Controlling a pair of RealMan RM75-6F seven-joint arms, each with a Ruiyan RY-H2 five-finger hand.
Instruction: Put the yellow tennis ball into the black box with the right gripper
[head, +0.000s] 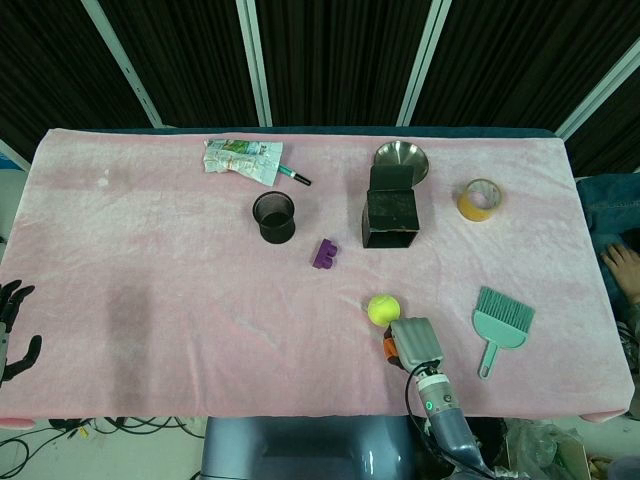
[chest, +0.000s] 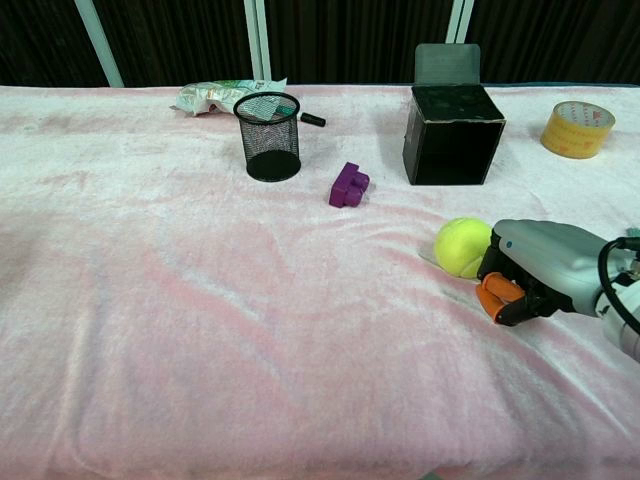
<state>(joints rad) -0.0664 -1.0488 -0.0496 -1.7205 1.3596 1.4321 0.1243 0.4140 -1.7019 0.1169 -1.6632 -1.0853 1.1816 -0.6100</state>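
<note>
The yellow tennis ball (head: 383, 309) (chest: 463, 247) lies on the pink cloth in front of the middle right. My right hand (head: 415, 343) (chest: 540, 272) sits low just behind it, palm down, its dark fingers (chest: 492, 264) bent down right beside the ball, none wrapped around it. The black box (head: 390, 217) (chest: 452, 132) stands farther back, its lid flap raised. My left hand (head: 14, 332) shows only at the head view's left edge, fingers apart and holding nothing.
A purple block (head: 325, 254) (chest: 348, 185) and a black mesh cup (head: 275, 216) (chest: 269, 136) lie left of the box. A tape roll (head: 480, 199) (chest: 578, 128), a steel bowl (head: 401, 159) and a teal brush (head: 500, 323) are on the right. A crumpled packet (head: 242, 157) lies at the back.
</note>
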